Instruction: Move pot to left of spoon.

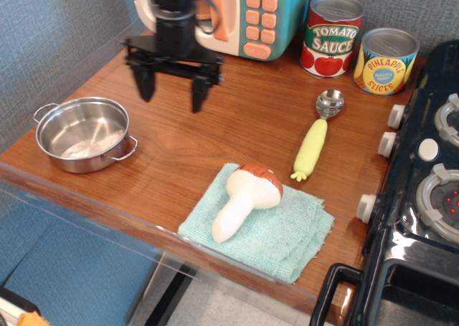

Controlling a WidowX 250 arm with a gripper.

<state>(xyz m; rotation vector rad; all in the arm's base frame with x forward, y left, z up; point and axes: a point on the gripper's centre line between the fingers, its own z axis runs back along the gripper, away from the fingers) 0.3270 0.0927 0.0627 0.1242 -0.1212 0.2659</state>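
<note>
Your hand (171, 89) hangs with its fingers spread apart and nothing between them, just right of and behind the pot (84, 133). You'll see the pot at the table's (215, 136) left front corner, well apart from the spoon (315, 138).

The wooden table (215, 125) carries a pot (84, 134) at its left edge, a spoon (315, 136), 2 cans (331, 35) at the back, a microwave (244, 14), and a cloth (276, 229) near the front edge.
</note>
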